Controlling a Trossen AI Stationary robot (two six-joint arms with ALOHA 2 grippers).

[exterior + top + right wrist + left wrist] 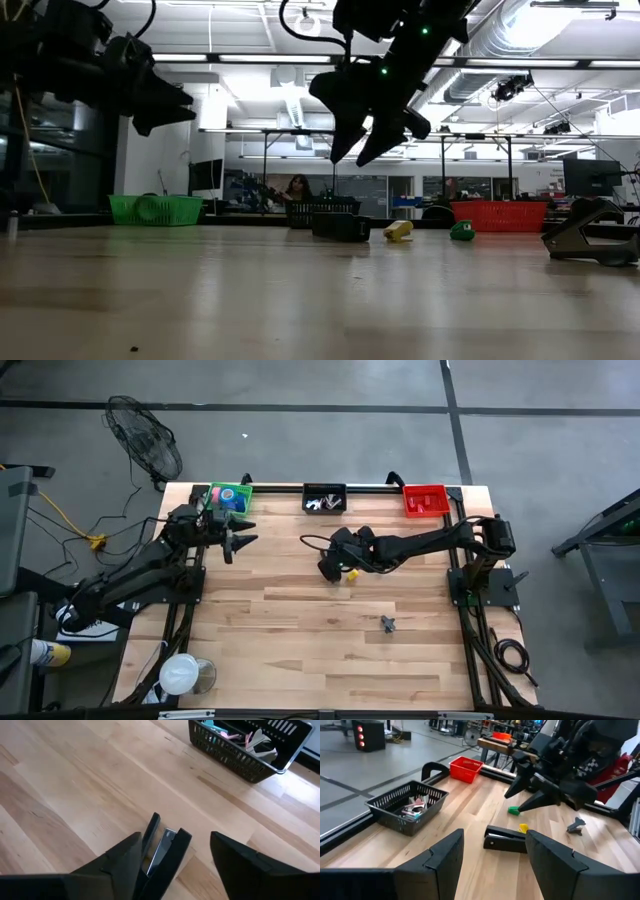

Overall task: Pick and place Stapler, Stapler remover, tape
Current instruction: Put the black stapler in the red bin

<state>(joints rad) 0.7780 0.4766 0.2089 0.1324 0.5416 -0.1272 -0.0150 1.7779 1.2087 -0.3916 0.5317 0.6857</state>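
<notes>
Wooden table [300, 640] carries everything; the black basket [324, 497] at the middle of its far edge is used as the landmark.

Right arm: reaches across the table from the right side, ending just in front of the black basket. The right gripper [362, 135] hangs above the tabletop with fingers spread wide, holding nothing. In the right wrist view the stapler [161, 851] lies on the wood directly between and below those fingers, no contact visible.

Left arm: off to the left of the black basket, next to the green basket [229, 497]. The left gripper [240, 533] is raised off the table, fingers wide apart, empty.

Baskets: green basket left of the black basket, in the far-left corner; red basket [424, 499] to the right of the black basket, along the same far edge. The black basket holds a few small pale and pink items; cannot tell what they are.

Stapler: black, lying flat on the table just in front of the black basket, under the right gripper.

Stapler remover [388, 623]: small dark piece, well in front of the black basket and to its right, alone on open wood.

Tape: a yellow roll [523, 827] sits just beside the stapler. A green-teal roll [513, 810] lies near it, slightly farther toward the red basket. Coloured pieces, blue and pink, show inside the green basket; cannot tell individual rolls.
</notes>
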